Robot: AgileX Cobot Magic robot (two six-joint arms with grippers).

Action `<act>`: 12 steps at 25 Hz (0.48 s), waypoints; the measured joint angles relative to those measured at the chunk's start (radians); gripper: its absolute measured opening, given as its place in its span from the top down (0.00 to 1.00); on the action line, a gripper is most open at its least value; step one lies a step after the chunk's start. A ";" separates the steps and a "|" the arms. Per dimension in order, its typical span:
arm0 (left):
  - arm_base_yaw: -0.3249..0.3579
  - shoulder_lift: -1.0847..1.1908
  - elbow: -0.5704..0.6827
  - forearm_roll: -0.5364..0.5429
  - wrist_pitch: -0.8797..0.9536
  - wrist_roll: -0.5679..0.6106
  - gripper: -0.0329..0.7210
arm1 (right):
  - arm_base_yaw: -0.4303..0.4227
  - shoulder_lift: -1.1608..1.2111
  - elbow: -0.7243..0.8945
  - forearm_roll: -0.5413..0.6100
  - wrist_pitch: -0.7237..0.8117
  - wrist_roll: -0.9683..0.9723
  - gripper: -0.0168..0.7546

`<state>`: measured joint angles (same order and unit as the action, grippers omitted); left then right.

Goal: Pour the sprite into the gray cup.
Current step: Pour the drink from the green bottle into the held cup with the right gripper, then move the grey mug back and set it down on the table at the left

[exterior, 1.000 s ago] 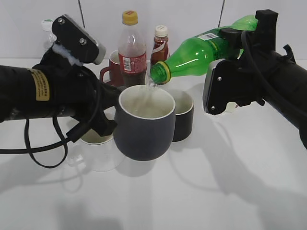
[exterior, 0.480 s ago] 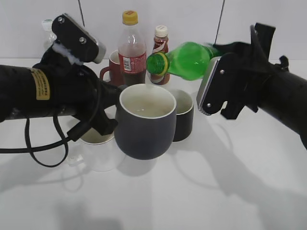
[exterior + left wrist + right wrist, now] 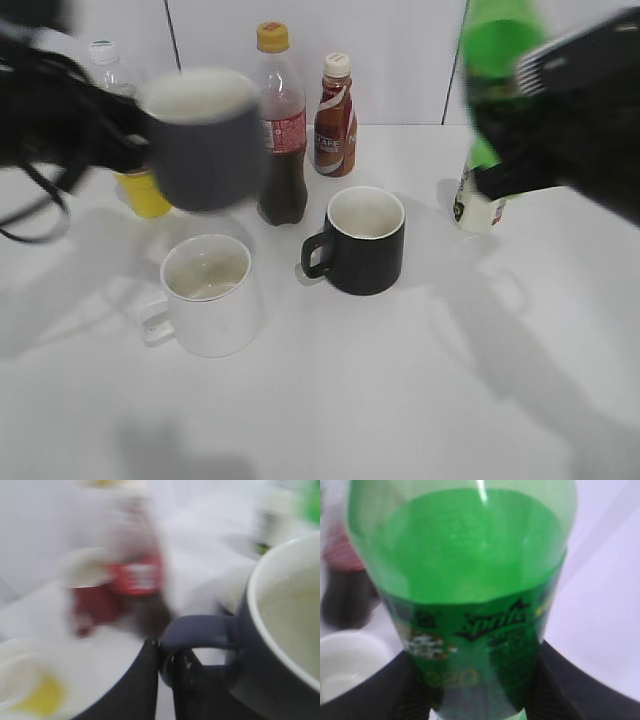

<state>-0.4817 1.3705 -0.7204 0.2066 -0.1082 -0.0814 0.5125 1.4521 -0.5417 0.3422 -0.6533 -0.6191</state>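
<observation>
The gray cup hangs blurred in the air at the upper left, upright, above the white mug. My left gripper is shut on its loop handle; the white inside shows in the left wrist view. The sprite bottle stands about upright at the upper right, held off the table. My right gripper is shut on its labelled body, one finger on each side. Its neck and cap are out of view.
A white mug and a black mug stand in front. Behind them are the cola bottle, a brown bottle, a yellow container and a clear bottle. A white container stands under the right arm.
The sprite bottle has swung from tilted over the gray cup to upright and moved right. My left arm has carried the gray cup up and to the left. Both arms blur with motion.
</observation>
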 joint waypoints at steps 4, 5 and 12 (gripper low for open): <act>0.170 -0.034 0.052 -0.018 -0.083 0.000 0.89 | -0.187 -0.007 0.046 -0.160 0.007 0.382 0.53; 0.204 -0.034 0.085 -0.023 -0.124 0.000 0.89 | -0.232 0.002 0.058 -0.244 0.006 0.465 0.53; 0.462 0.068 0.272 -0.038 -0.355 0.001 0.89 | -0.401 0.098 0.079 -0.474 -0.072 0.726 0.53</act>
<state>-0.0200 1.4382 -0.4489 0.1681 -0.4629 -0.0804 0.1115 1.5504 -0.4627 -0.1323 -0.7249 0.1069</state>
